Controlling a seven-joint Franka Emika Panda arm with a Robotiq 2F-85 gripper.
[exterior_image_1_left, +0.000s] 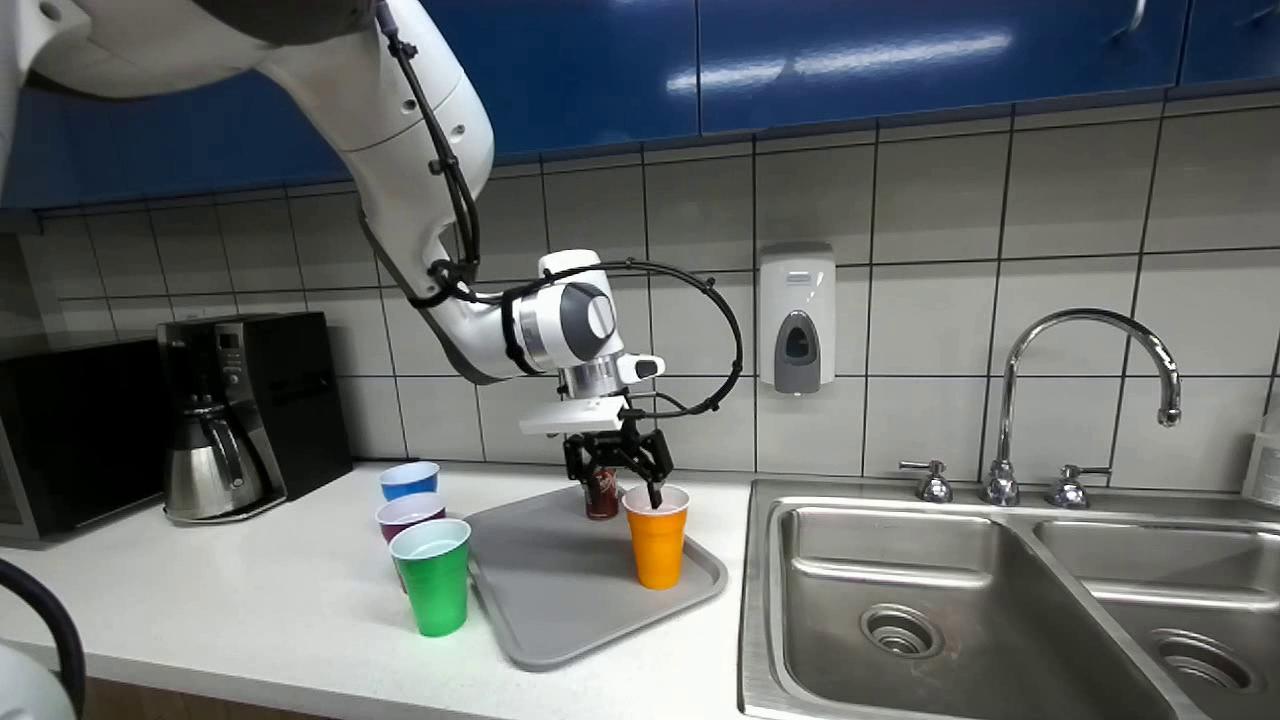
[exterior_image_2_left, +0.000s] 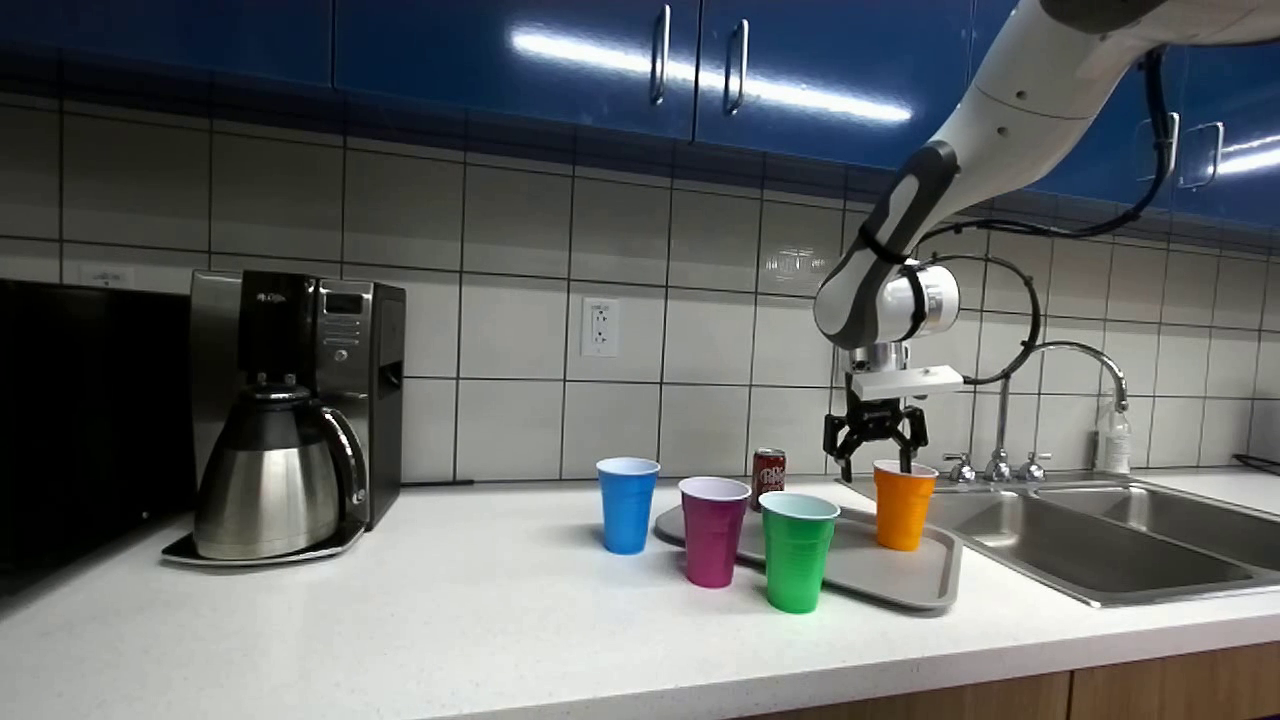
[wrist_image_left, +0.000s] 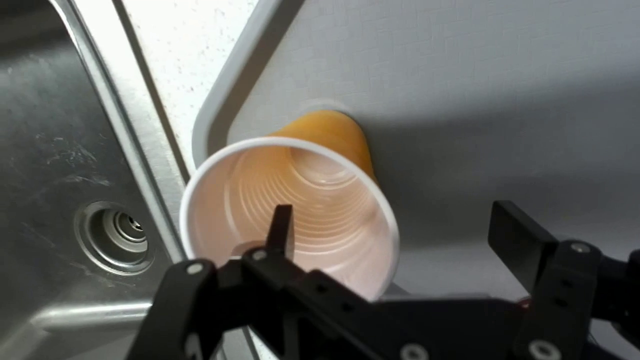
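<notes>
In an exterior view, the dark red soda can (exterior_image_2_left: 769, 478) carries white brand lettering; the characters "DR" are legible, consistent with Dr Pepper, and the rest is not sharp enough to confirm. The coffee maker (exterior_image_2_left: 285, 335) carries a light brand mark (exterior_image_2_left: 270, 297) on its black front housing and small markings on its control panel (exterior_image_2_left: 343, 340); both are too small to read. The wall-mounted soap dispenser (exterior_image_1_left: 797, 318) bears a small mark near its top, and the bottle (exterior_image_1_left: 1266, 468) bears a label; neither is legible.
</notes>
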